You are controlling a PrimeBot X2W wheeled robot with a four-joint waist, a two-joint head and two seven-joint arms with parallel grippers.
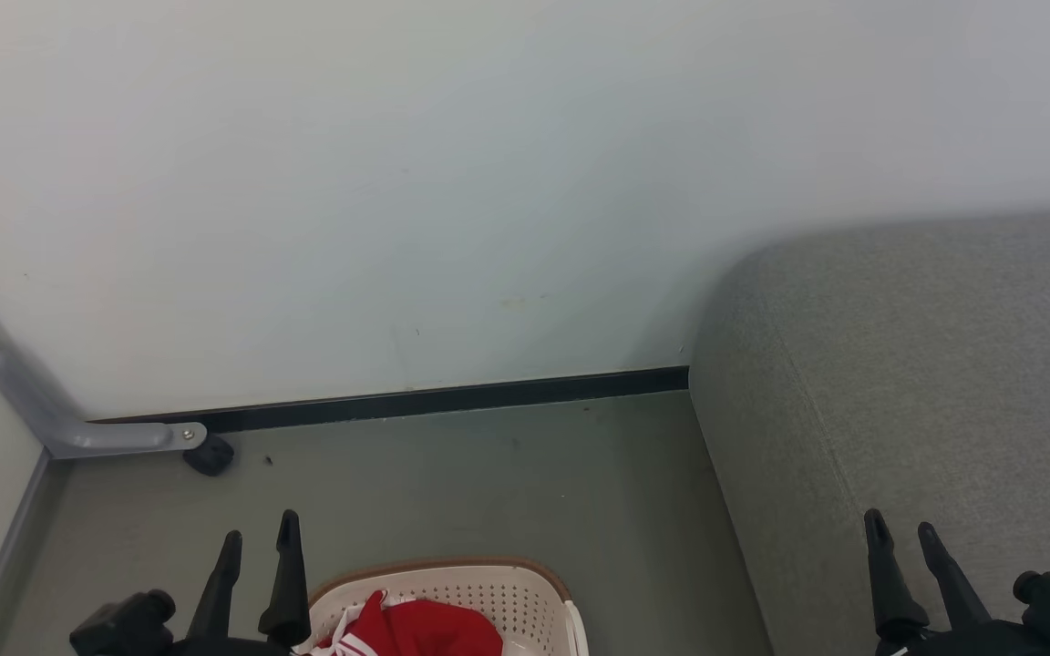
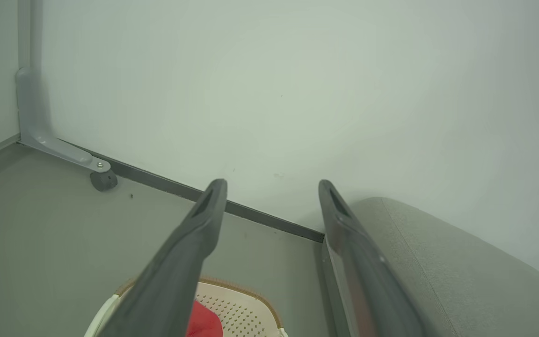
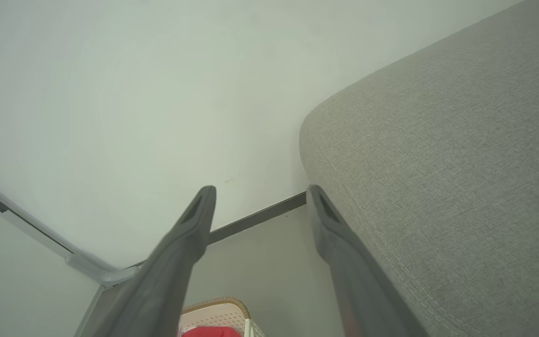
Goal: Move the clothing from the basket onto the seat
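A cream perforated basket [image 1: 525, 592] with a brown rim stands on the floor at the bottom middle of the head view, and red clothing [image 1: 425, 629] with white trim lies bunched inside it. The large grey seat [image 1: 926, 383] fills the right side. My left gripper [image 1: 261, 536] hangs open just left of the basket, fingers empty. Over the seat's near part my right gripper [image 1: 900, 528] is open and empty too. The left wrist view looks past its open gripper [image 2: 273, 187] at the basket [image 2: 246, 304], the clothing [image 2: 204, 323] and the seat [image 2: 438, 262]. The right wrist view has its gripper [image 3: 260, 193], the seat [image 3: 438, 164] and the basket [image 3: 218, 311].
A white wall [image 1: 397, 182] with a dark skirting strip [image 1: 452, 399] closes the back. A grey metal frame foot [image 1: 115, 437] with a small black caster [image 1: 209, 454] stands at the left corner. Grey floor [image 1: 488, 483] lies between wall, basket and seat.
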